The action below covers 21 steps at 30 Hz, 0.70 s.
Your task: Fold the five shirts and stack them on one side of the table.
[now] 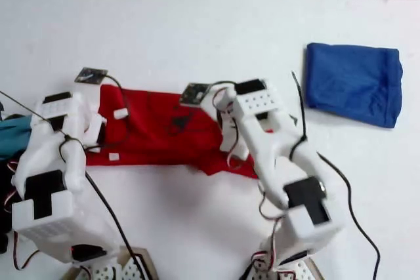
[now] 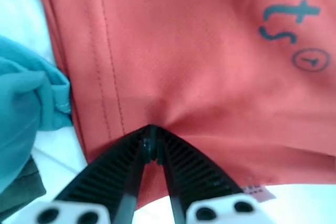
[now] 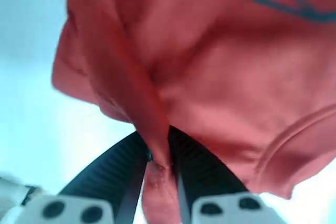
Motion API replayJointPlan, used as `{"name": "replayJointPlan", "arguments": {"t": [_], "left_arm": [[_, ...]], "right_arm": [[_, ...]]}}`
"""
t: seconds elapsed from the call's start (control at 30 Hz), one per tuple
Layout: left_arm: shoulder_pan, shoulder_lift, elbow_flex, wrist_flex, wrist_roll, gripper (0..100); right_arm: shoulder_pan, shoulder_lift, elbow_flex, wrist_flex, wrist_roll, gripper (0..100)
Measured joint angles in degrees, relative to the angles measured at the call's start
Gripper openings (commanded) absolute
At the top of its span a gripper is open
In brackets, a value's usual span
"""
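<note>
Left claw and right claw clamp the red shirt at its 9 and 3 o'clock ends, probably to fold evenly.

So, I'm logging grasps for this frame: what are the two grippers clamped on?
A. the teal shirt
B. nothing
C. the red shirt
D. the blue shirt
C: the left gripper and the right gripper each pinch a fold of the red shirt, while the blue shirt lies folded, apart from both arms.
</note>
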State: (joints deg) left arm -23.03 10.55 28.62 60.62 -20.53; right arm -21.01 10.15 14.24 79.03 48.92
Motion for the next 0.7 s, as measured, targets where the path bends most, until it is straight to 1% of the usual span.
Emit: {"name": "replayJointPlan", "arguments": {"t": [0.13, 0.23, 0.3, 0.4, 0.5, 0.63, 0.7], "left_arm": [[0.00, 0.00, 0.00, 0.00, 0.00, 3], [0.00, 0.00, 0.00, 0.00, 0.00, 3], [0.00, 0.00, 0.00, 0.00, 0.00, 3], [0.00, 0.00, 0.00, 0.00, 0.00, 3], [0.00, 0.00, 0.00, 0.00, 0.00, 3], [0.00, 0.00, 0.00, 0.00, 0.00, 3], [0.00, 0.00, 0.00, 0.00, 0.00, 3]], "right_arm": [[0.35, 9.23, -10.02, 0.00, 0.00, 3.0], [0.97, 14.86, -16.97, 0.97, 0.00, 11.0], [1.58, 17.58, -21.19, 2.46, -1.32, 15.5], [3.16, 19.08, -26.37, 3.25, -6.33, 14.2], [5.19, 19.16, -30.42, 3.16, -12.40, 11.8], [7.38, 19.16, -34.55, 3.34, -20.92, 11.1], [7.21, 19.16, -35.96, 5.63, -22.33, 9.4]]}}
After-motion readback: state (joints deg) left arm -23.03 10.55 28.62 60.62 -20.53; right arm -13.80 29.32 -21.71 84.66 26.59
